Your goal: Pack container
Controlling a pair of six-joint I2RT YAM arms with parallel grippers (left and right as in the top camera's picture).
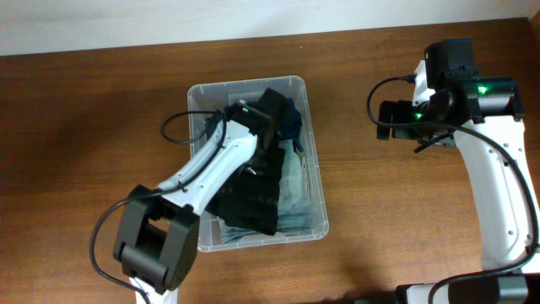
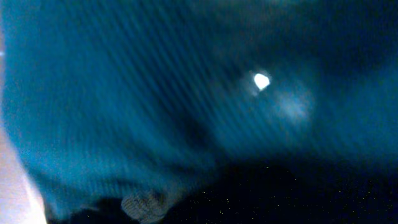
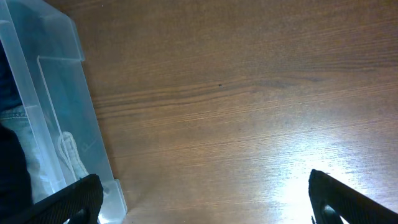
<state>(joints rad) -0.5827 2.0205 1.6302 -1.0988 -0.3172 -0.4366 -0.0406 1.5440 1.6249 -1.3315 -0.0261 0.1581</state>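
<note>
The clear plastic container point(image 1: 246, 84) stands in the middle of the table, holding several clothes: a black garment point(image 1: 249, 201), a dark blue one point(image 1: 292, 123) and pale blue denim point(image 1: 301, 201). My left gripper point(image 1: 268, 112) is down inside the container's far end among the dark clothes, and its jaws are hidden. The left wrist view is filled with blurred teal knit fabric point(image 2: 124, 106) pressed close to the camera. My right gripper point(image 1: 395, 118) is open and empty over bare table to the right of the container. Its fingers point(image 3: 205, 208) are spread wide beside the container wall point(image 3: 56, 93).
The table is brown wood point(image 1: 396, 219). A white wall edge runs along the back point(image 1: 126, 25). The right arm's white link point(image 1: 506, 194) lies along the right side. A pale cord point(image 3: 71, 158) shows through the container wall.
</note>
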